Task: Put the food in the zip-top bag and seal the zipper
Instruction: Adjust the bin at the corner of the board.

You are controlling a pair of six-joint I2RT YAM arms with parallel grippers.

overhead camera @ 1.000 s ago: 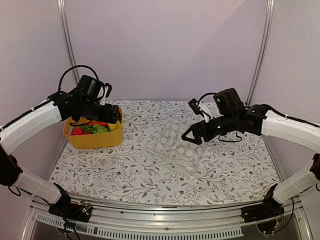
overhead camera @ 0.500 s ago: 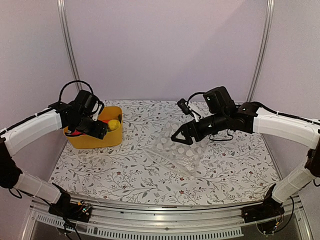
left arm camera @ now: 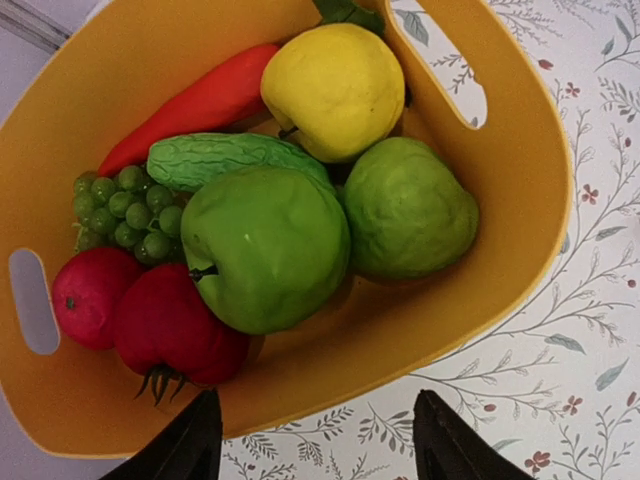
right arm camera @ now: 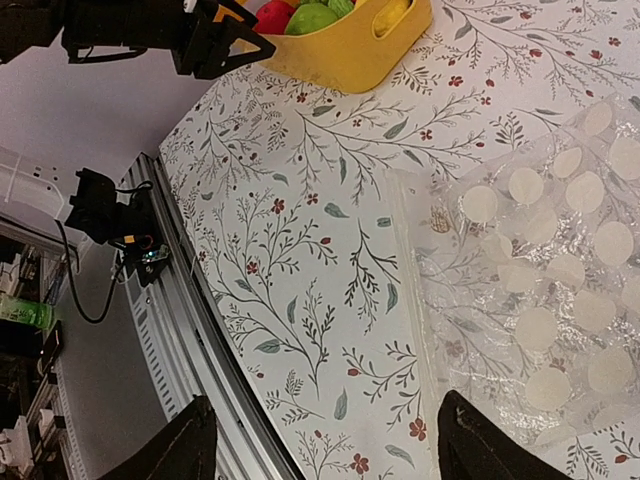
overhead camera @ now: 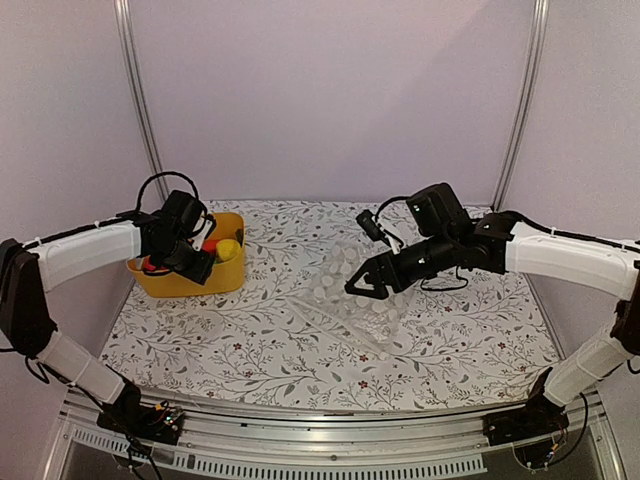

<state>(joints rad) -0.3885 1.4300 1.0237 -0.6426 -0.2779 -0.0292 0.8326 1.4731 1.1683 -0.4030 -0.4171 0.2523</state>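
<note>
The toy food (left arm camera: 265, 245) is piled in the yellow tub (left arm camera: 520, 220): orange-red carrot (left arm camera: 190, 105), green bumpy cluster (left arm camera: 125, 210), yellow piece (left arm camera: 335, 90), red pieces (left arm camera: 165, 325). The clear dotted bag (right arm camera: 540, 290) lies flat and crinkly on the desk (right arm camera: 330, 250), well apart.

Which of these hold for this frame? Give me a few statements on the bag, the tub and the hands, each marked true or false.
1. The clear plastic bag with white dots lies on the floral table with no food inside. True.
2. The left hand grips the orange-red toy carrot. False: its fingers stand apart with nothing between them; the carrot lies in the yellow plastic tub.
3. The right hand is open and empty. True.
4. The green toy grape bunch lies beside the bag. False: it is in the tub.
</note>
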